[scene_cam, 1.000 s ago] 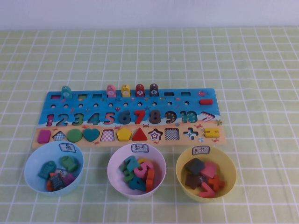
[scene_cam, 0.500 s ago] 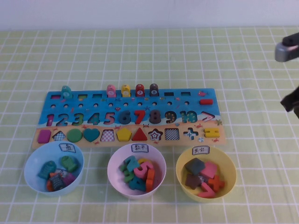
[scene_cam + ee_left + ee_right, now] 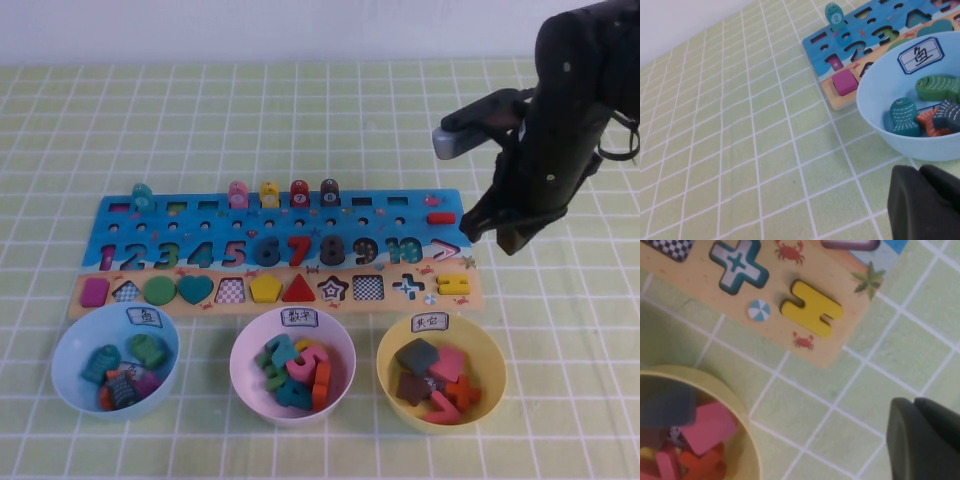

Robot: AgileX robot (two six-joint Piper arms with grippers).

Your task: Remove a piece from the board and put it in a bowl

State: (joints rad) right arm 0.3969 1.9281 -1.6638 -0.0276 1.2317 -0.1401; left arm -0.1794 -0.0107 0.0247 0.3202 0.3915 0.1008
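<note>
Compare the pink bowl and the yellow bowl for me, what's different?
The pink bowl sits in the middle of the row; the yellow bowl sits on the robot's right. The pink bowl holds teal, orange and pink numerals; the yellow bowl holds brown, pink and red sign pieces. Both are round, labelled, and in front of the board.

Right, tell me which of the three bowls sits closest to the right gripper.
The yellow bowl, rightmost of the three; the right gripper hangs past the board's right end. The left gripper is beside the light blue bowl.

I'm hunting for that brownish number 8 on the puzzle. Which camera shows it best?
The high view: the piece sits whole in the board, between the red 7 and 9. Both wrist views miss it; the left gripper and right gripper are nowhere near it.
</note>
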